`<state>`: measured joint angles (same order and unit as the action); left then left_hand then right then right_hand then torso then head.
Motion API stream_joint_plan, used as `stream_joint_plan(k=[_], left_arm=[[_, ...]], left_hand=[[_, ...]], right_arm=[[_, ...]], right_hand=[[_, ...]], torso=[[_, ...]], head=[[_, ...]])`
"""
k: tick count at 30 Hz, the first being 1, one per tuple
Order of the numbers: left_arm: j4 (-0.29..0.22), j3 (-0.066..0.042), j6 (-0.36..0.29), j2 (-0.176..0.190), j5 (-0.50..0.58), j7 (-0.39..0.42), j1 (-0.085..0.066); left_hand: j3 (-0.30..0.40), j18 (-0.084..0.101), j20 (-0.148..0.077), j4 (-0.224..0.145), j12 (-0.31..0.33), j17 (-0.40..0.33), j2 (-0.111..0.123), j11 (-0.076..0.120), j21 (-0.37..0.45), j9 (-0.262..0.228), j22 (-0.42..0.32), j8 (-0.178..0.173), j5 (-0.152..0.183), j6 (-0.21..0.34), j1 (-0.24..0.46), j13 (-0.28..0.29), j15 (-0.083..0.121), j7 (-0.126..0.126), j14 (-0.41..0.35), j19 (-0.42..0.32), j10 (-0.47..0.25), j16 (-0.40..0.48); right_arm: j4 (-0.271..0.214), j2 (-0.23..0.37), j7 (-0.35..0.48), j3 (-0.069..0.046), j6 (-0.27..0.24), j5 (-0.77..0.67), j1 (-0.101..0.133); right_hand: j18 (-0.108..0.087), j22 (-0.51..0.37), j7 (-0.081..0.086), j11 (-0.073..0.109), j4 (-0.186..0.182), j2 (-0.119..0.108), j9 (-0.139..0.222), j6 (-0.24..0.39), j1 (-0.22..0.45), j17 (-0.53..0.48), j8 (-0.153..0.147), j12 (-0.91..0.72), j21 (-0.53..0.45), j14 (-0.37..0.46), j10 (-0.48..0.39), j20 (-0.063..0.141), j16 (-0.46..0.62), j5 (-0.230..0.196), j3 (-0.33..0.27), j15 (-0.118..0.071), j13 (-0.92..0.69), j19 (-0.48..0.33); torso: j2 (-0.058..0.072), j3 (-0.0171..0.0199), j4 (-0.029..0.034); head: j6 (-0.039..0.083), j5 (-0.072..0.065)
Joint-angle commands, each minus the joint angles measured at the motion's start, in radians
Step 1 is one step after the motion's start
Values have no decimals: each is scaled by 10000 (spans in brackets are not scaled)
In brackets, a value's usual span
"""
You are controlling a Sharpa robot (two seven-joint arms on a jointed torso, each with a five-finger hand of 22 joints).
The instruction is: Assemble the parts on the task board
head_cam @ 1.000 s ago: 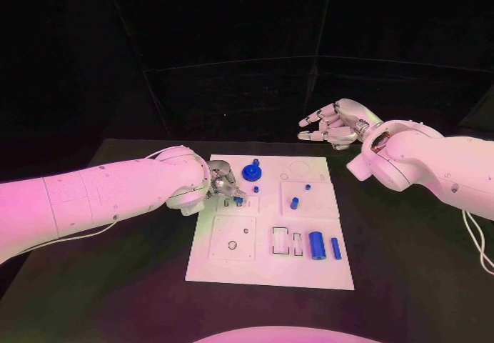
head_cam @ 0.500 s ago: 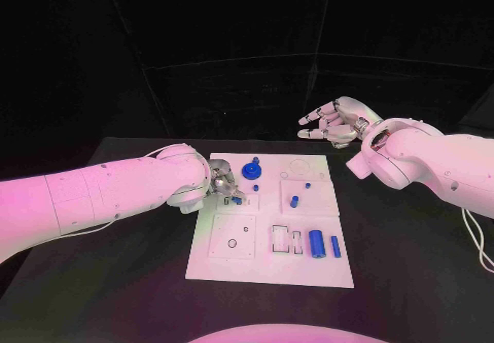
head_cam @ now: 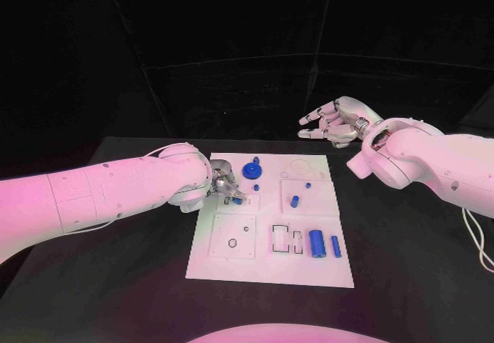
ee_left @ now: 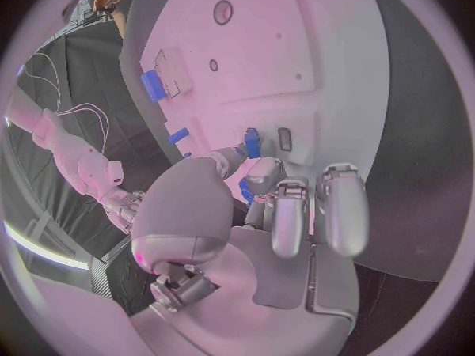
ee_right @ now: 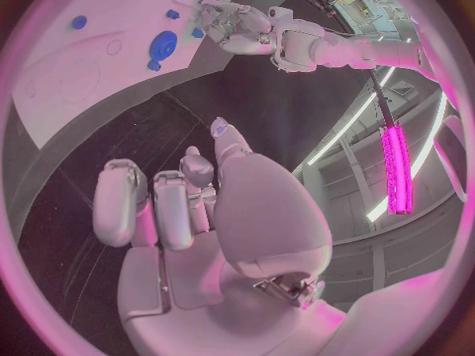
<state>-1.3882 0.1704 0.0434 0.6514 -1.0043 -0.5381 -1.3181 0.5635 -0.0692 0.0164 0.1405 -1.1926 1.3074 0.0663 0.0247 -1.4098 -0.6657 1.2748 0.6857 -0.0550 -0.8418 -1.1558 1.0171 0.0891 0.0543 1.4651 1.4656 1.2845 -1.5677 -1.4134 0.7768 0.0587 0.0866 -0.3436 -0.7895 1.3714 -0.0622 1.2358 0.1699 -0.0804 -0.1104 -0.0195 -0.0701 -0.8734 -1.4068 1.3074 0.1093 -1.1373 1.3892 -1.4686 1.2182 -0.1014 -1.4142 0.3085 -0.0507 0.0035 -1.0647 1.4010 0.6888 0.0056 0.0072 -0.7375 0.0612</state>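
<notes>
Two arms over the desk (head_cam: 123,300); task board (head_cam: 270,271) sits mid-desk, long side running front to back. Left hand (head_cam: 221,187) works at the board's left edge, fingers (ee_left: 260,174) pinching a small blue part (ee_left: 252,143) right beside a slot there. Right hand (head_cam: 335,123) hovers off the board past its far right corner, fingers apart, holding nothing. Loose parts: blue gear (head_cam: 252,171) near the far edge, two blue cylinders (head_cam: 317,244) lying near the front right corner beside rectangular pockets, small pegs (head_cam: 295,201) mid-board. Judgement: the parts look rigid, light, smooth plastic, so slippery and easy to cock in a pocket. Best pinched across the flat sides near the top, leaving the lower end free to seat. Held part looks close to its slot; seating can't be confirmed.
</notes>
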Motion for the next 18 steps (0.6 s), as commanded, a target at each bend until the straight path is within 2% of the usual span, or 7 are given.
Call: stream_joint_plan(k=[1, 18], left_arm=[[30, 6, 299, -23, -152, -129, 3], [118, 6, 547, -159, -152, -151, 2]], left_hand=[[1289, 103, 26, -1351, 27, 2634, 13, 46, 22, -19, 15, 58, -11, -5, -109, 1, 12, -101, 1057, 97, 17, -31], [1227, 103, 19, -1390, 77, 2634, 164, 55, 32, -40, 9, 95, -3, -68, -38, -82, 17, -120, 1057, 96, 29, -31]], right_arm=[[-4, -11, 48, -6, 67, -18, 22], [-12, -9, 102, -6, 45, -18, 22]], right_hand=[[-87, -15, -21, 36, 50, -20, 3, 74, -116, 693, 39, 14, 11, -567, 8, -1, -2, -24, -11, -70, 9, 89], [-87, -15, -21, 36, 50, -20, 3, 74, -116, 693, 39, 14, 11, -567, 8, -1, -2, -24, -11, -70, 9, 89]], torso=[[1, 3, -2], [2, 14, -1]], head=[[-18, 2], [-55, -25]])
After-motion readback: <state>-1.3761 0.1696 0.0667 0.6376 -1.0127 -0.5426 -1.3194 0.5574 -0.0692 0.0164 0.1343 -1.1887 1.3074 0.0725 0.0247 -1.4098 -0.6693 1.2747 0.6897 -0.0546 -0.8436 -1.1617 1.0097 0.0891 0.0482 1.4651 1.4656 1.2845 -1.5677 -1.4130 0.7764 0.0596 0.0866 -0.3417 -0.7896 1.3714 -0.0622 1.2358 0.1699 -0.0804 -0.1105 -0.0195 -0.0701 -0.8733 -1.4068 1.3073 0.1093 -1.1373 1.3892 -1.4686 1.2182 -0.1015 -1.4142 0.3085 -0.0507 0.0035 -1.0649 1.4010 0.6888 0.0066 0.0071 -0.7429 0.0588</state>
